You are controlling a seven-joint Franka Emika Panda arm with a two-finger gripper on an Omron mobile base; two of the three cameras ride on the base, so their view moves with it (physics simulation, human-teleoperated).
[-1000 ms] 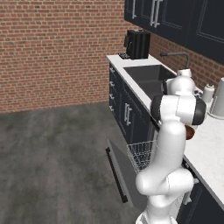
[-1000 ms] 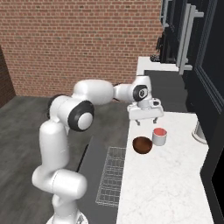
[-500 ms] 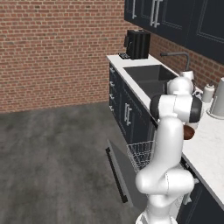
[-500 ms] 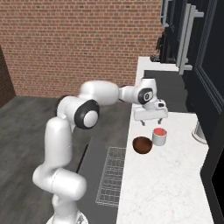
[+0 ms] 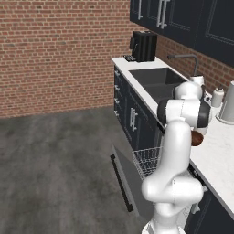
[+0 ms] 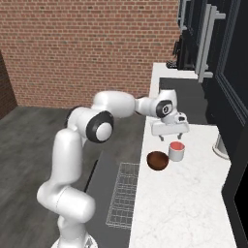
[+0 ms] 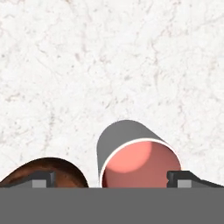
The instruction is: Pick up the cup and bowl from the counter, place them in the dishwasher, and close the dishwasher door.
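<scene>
Gripper point(image 6: 171, 137) hanging w/ jaws spread wide above the cup point(image 6: 177, 151), nothing pinched. Vs. the earlier frames it is sitting further along the worktop point(image 6: 179, 203), closer over the cup; cup and bowl point(image 6: 158, 160) are lying where they were. Cup is standing upright near the worktop's front edge, just beside the bowl, which is sitting closest to that edge. Hand view: cup point(image 7: 135, 164) is showing between the two fingertips point(image 7: 186, 179), bowl point(image 7: 48, 173) off to one side. Dishwasher door point(image 5: 122, 178) is lying dropped open below the worktop, wire rack point(image 6: 118, 201) pulled out over it.
</scene>
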